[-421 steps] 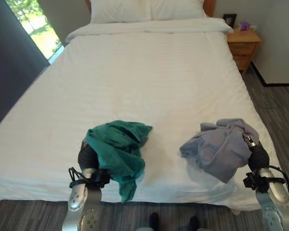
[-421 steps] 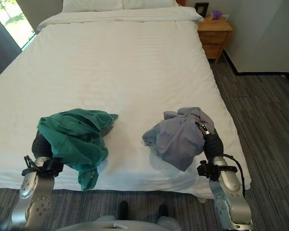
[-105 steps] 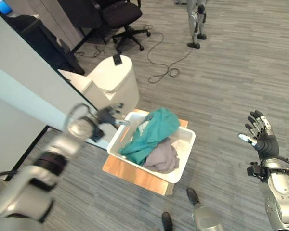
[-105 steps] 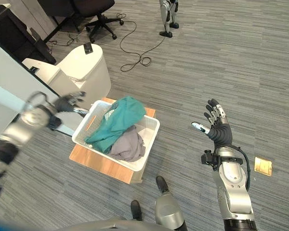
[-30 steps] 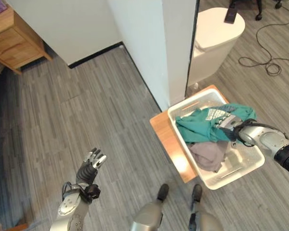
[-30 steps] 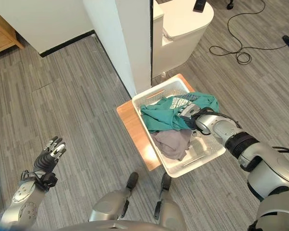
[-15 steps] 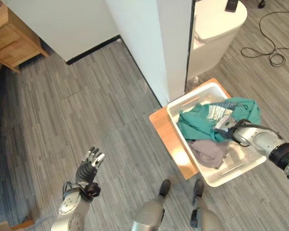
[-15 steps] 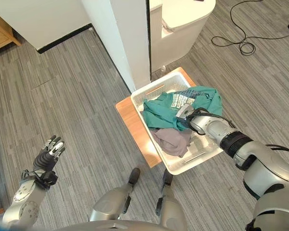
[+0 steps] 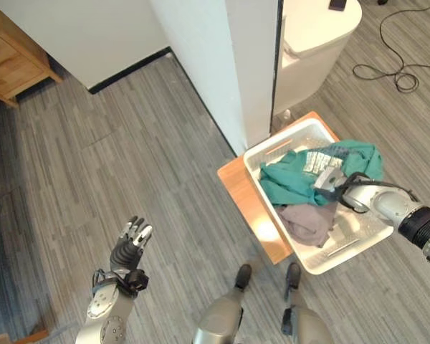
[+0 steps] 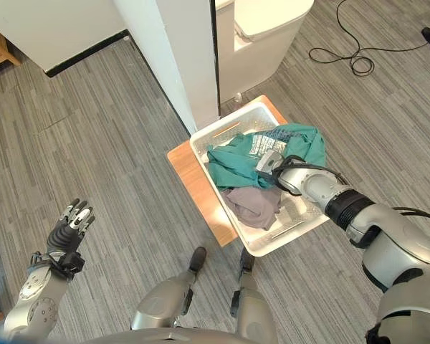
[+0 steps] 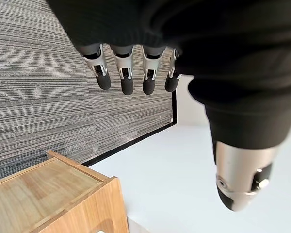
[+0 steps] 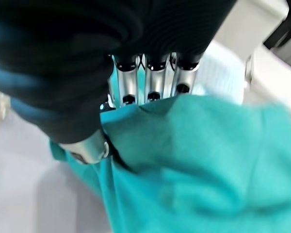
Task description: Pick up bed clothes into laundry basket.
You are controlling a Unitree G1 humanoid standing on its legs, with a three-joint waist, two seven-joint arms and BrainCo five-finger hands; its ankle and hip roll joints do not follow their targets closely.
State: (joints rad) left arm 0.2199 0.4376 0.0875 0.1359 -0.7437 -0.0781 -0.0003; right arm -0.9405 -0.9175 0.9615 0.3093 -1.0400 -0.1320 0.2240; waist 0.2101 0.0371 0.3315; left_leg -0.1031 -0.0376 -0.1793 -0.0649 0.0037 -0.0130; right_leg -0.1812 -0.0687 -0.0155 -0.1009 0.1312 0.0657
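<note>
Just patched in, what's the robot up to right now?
The right hand reaches into the white laundry basket, which sits on a low wooden board on the floor. Its fingers go into the teal garment; they grip it. A grey garment lies in the basket beside the teal one. The left hand hangs open over bare floor, holding nothing.

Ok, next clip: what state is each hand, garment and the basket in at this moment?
White plastic laundry basket: upright on a wooden board, holding both garments.
Teal green garment: crumpled, on top.
Grey garment: bunched beneath the teal.
Right hand: fingers buried in teal cloth.
Left hand: open, empty, above the floor.
</note>
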